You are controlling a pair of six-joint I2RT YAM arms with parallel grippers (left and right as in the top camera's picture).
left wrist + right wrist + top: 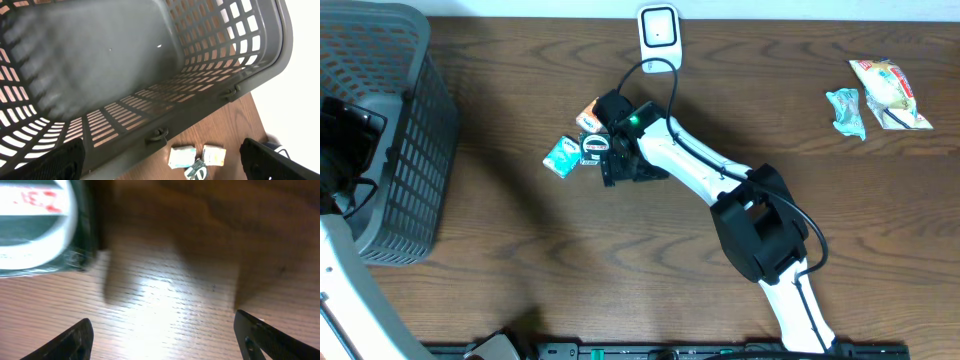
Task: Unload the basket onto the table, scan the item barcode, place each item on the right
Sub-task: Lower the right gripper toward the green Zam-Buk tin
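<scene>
Hovering spread wide, your right gripper [165, 337] grasps nothing; the dark packet [37, 225] sits upper left, just past its fingers, with only table [175, 290] showing between them. Your left gripper [162, 162] hangs released over the basket [210, 55] rim.

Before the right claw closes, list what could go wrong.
1. The green-and-white packet lies off to one side of the open right claw, so closing could catch only bare table.
2. The teal packet and orange packet crowd it; they may get shoved or grabbed too.
</scene>
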